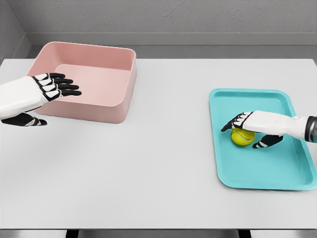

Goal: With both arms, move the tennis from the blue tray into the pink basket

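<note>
Tennis ball (242,138) in blue tray (257,173), not moved yet. Right hand (253,130) fingers over ball. Left hand (47,94) fingers spread, empty, by pink basket (119,106). Lift, handover, drop left

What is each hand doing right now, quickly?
Left hand: open, holding nothing, in front of the basket.
Right hand: over the ball on the tray; grip cannot be told.
</note>
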{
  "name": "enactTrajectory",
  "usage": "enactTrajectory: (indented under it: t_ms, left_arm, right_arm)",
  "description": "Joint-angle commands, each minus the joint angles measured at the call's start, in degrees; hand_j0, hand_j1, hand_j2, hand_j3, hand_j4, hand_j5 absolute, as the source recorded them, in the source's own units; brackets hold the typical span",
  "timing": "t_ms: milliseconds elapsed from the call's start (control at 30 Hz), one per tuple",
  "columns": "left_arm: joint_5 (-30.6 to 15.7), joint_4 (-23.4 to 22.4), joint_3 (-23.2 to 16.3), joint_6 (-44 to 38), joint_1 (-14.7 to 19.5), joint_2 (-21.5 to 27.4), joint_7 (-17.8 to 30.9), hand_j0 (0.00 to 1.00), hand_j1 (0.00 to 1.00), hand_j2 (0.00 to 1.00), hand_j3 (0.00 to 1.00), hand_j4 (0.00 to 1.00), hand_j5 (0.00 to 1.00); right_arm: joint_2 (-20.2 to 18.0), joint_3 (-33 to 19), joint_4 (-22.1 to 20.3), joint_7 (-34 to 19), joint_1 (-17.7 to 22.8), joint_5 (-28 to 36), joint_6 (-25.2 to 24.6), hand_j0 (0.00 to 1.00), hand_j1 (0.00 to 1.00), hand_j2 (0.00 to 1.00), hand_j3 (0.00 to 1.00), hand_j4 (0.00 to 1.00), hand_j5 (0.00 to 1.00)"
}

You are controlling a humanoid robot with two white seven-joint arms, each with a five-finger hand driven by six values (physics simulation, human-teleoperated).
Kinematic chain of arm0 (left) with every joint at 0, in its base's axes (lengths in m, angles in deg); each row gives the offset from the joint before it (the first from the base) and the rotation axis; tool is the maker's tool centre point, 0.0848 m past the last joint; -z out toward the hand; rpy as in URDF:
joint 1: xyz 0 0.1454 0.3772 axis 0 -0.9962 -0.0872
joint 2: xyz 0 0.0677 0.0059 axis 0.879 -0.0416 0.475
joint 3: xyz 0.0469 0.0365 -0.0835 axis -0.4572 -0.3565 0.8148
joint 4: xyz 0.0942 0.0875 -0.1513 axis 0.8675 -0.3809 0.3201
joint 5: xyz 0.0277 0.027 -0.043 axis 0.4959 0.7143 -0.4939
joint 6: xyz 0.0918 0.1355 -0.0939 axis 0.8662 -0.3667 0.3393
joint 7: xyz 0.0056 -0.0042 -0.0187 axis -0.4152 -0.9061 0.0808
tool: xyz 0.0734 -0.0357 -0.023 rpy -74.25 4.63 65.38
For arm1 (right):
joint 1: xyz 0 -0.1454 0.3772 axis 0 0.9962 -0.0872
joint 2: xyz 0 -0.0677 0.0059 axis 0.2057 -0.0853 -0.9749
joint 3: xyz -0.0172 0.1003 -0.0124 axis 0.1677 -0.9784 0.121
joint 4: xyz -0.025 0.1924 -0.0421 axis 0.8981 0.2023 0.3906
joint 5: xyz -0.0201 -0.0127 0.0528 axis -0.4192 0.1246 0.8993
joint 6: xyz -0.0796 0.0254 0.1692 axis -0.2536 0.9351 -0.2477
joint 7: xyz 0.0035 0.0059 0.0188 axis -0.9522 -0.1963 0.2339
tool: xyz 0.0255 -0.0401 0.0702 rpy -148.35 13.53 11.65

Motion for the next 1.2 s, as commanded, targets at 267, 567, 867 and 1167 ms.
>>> enactTrajectory:
  t_ms: [267, 567, 867, 1167]
  left_arm:
    - [-0.43, 0.01, 0.03, -0.05, -0.09, 0.10, -0.03, 1.00, 1.00, 1.00, 1.00, 1.00, 1.00]
    - [-0.43, -0.08, 0.12, -0.05, 0.00, 0.45, -0.11, 1.00, 1.00, 1.00, 1.00, 1.00, 1.00]
    - [-0.43, 0.01, 0.12, -0.05, 0.00, 0.45, -0.03, 1.00, 1.00, 1.00, 1.00, 1.00, 1.00]
    - [-0.52, 0.27, 0.12, -0.05, 0.00, 1.06, -0.11, 1.00, 1.00, 1.00, 1.00, 1.00, 1.00]
  right_arm:
    - [0.74, -0.03, 0.15, 0.10, 0.09, -0.37, -0.12, 0.79, 0.79, 0.79, 0.79, 0.79, 0.79]
    - [0.66, -0.03, 0.50, 0.10, 0.26, -1.43, -0.12, 0.67, 0.67, 0.67, 0.67, 0.67, 0.67]
    - [0.39, -0.21, 0.58, 0.19, 0.26, -1.34, -0.12, 0.53, 0.53, 0.53, 0.53, 0.53, 0.53]
    - [-0.31, -2.49, 0.32, 0.10, 0.17, -0.73, -0.12, 0.46, 0.46, 0.46, 0.46, 0.46, 0.46]
